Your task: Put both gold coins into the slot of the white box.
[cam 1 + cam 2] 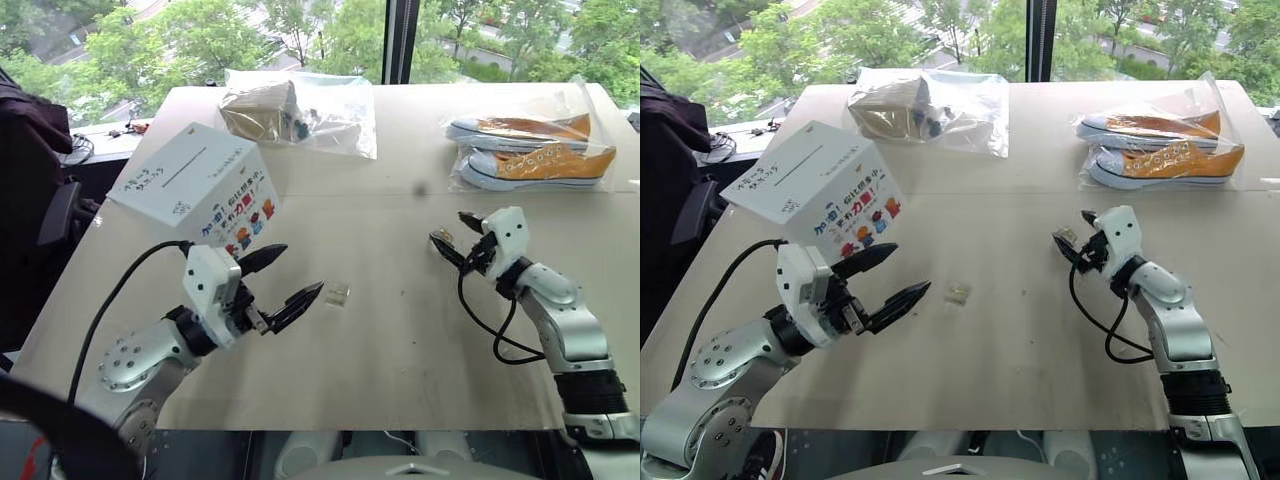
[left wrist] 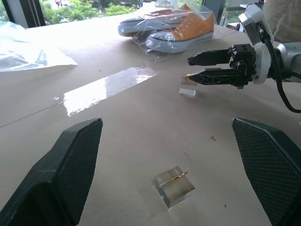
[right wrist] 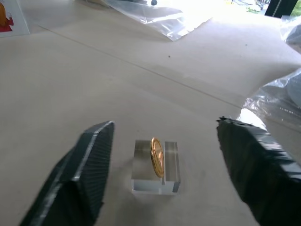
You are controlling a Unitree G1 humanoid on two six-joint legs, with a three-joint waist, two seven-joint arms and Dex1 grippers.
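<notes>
The white box (image 1: 190, 185) stands tilted at the table's left, its slot (image 1: 186, 167) a thin dark line on the top face. One gold coin (image 2: 175, 177) stands on edge in a small clear block (image 1: 337, 293) just right of my left gripper (image 1: 300, 268), which hangs open above the table. The other gold coin (image 3: 156, 157) stands upright in a second clear block (image 3: 156, 173). My right gripper (image 3: 165, 123) is open, one finger on each side of that block, touching neither block nor coin. My right gripper (image 2: 188, 68) hovers just over its block (image 2: 188, 88).
A brown box in a clear plastic bag (image 1: 295, 108) lies at the table's far middle. Orange sneakers in a clear bag (image 1: 530, 150) lie at the far right. A black cable (image 1: 490, 335) loops beside my right arm. A dark chair (image 1: 35, 200) stands left of the table.
</notes>
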